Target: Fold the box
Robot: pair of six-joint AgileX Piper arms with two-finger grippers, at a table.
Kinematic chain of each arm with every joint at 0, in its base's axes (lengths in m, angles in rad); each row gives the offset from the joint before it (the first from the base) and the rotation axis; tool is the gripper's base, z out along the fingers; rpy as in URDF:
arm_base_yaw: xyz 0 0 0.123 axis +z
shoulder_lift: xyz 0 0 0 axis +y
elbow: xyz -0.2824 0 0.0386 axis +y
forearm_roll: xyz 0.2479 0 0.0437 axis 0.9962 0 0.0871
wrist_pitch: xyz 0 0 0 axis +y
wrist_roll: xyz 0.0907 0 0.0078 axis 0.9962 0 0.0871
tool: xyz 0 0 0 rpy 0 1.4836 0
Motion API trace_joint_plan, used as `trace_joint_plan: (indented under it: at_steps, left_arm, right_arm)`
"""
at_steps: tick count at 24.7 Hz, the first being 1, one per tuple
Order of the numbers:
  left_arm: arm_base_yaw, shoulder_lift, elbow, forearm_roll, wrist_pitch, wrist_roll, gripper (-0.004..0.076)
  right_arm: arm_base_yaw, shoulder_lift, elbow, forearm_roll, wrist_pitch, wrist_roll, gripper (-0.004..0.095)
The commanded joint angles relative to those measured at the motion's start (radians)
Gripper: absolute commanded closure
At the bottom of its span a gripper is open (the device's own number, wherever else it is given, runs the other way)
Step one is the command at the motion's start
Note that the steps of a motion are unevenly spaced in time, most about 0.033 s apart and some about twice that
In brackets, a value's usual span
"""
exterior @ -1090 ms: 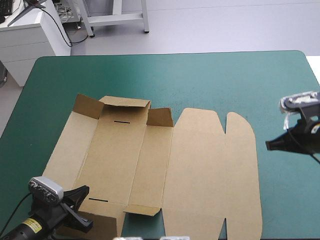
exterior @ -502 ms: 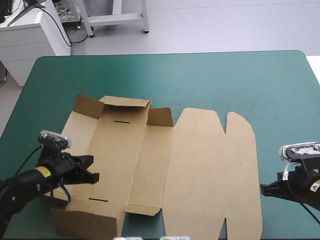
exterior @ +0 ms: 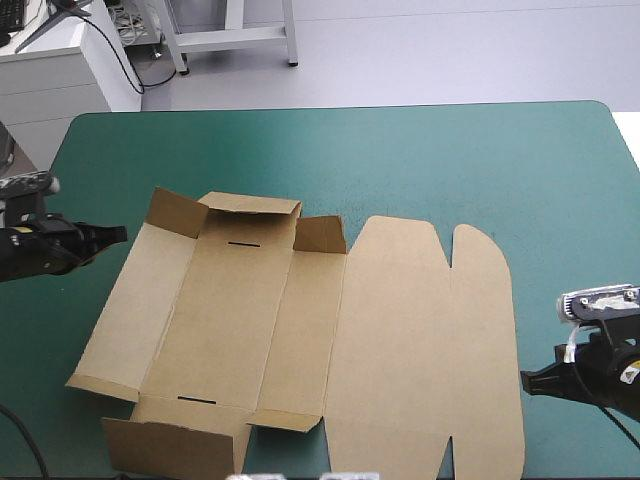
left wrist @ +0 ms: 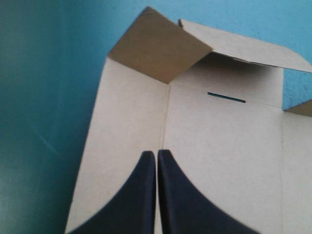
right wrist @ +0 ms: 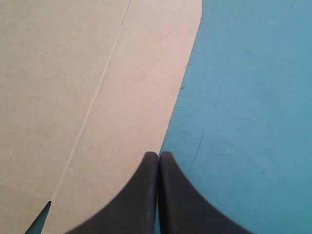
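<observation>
The brown box point(exterior: 300, 340) lies as a cut sheet across the middle of the table. Its lid part point(exterior: 430, 340) is flat on the right. Short flaps are raised at the far end point(exterior: 250, 215) and at the near left corner point(exterior: 170, 447). My left gripper point(exterior: 118, 234) is shut, just outside the box's far left corner and pointing at it. In the left wrist view its tips point(left wrist: 157, 154) hover over the left panel point(left wrist: 126, 126), with the raised corner flap point(left wrist: 156, 48) and a slot point(left wrist: 226, 97) ahead. My right gripper point(exterior: 528, 380) is shut at the lid's right edge point(right wrist: 183, 92).
The teal-green cover point(exterior: 400, 150) runs wide between the box and the table's far edge. A narrower strip point(right wrist: 253, 97) lies right of the lid, where my right arm sits close to the table's right edge. The box's near flaps reach the front edge.
My left gripper went from the box's near left corner, over the left panel, out to the far left. The right gripper came down to the lid's edge earlier and now holds still.
</observation>
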Motion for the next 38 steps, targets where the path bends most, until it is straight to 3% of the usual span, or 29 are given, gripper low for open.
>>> trace_joint_plan:
  at_steps: [1,6,18,20,22,24,25,38]
  left_arm:
    - [0.194,0.027,-0.038,-0.206,0.085,0.154,0.0731]
    - [0.385,0.104,-0.038,-0.272,0.135,0.250,0.0732]
    - [0.396,0.161,-0.034,-0.187,0.203,0.346,0.0718]
    - [0.396,0.161,0.000,-0.185,0.219,0.342,0.0635]
    - [0.396,0.161,0.050,-0.192,0.219,0.342,0.0463]
    - [0.396,0.161,0.119,-0.192,0.209,0.347,0.0226]
    - [0.396,0.161,0.140,-0.192,0.200,0.347,0.0188]
    - [0.385,0.188,0.299,-0.185,0.158,0.515,0.0176]
  right_arm:
    - [-0.009,0.001,-0.024,0.008,-0.040,-0.012,0.0925]
    - [-0.007,0.001,-0.024,0.007,-0.070,-0.048,0.0927]
    - [-0.007,0.001,-0.022,0.004,-0.070,-0.055,0.0927]
    - [-0.007,0.001,-0.020,0.004,-0.069,-0.055,0.0927]
    - [-0.007,0.001,-0.016,0.004,-0.069,-0.055,0.0927]
    - [-0.007,0.001,-0.016,0.004,-0.067,-0.069,0.0927]
    - [-0.007,0.001,-0.016,0.004,-0.067,-0.075,0.0927]
    - [-0.006,0.001,-0.016,0.006,-0.067,-0.075,0.0927]
